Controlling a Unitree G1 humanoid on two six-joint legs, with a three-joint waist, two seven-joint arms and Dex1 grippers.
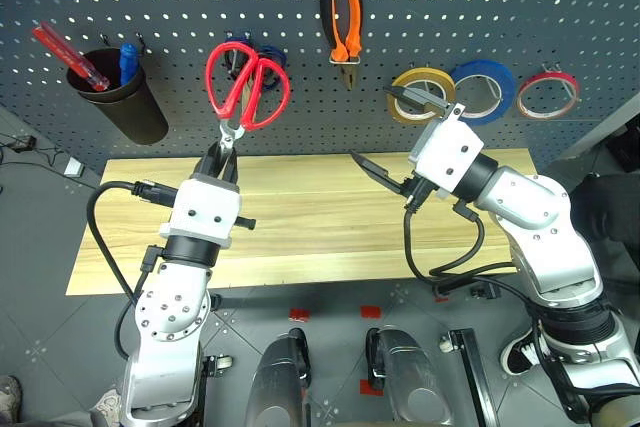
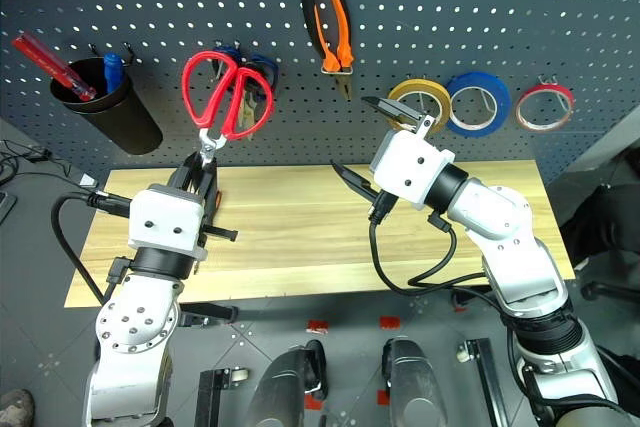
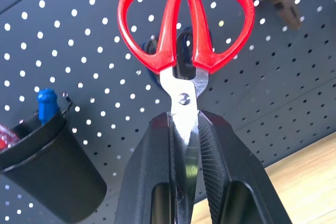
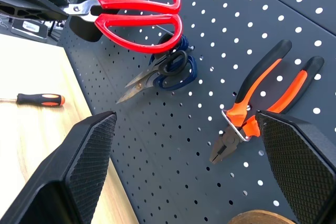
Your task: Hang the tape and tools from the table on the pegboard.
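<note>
The dark grey pegboard (image 1: 420, 17) spans the wall beyond both grippers, and the light wooden table (image 1: 300, 227) lies below them.

The left gripper (image 1: 224, 152) is clamped on the steel blades of the red-handled scissors (image 1: 247, 87). The blades are pinched flat between its two black fingers (image 3: 152, 182), and the red loops stand up past the fingertips, in front of the pegboard. Just behind those loops hang the blue-handled scissors (image 4: 165, 71), partly covered by them. Off to the outer side of the left fingers, a black cup (image 1: 120, 97) hangs on the board with a red tool (image 1: 70, 55) and a blue tool (image 1: 127, 59) standing in it.

The right gripper (image 4: 189, 166) stands wide open and holds nothing; its ribbed fingers (image 4: 86, 156) are spread far apart in front of the board. The orange-and-black pliers (image 1: 342, 22) hang on a hook above and between the two grippers, nose down. Just beyond the right fingertips hangs the yellowish-tan tape roll (image 1: 420, 94), with the blue tape roll (image 1: 483, 90) touching it on its far side and the red-edged roll (image 1: 547, 94) further along.

The slim screwdriver (image 4: 39, 99) with its black-and-orange handle lies flat on the table, near the board and well apart from the right fingers.
</note>
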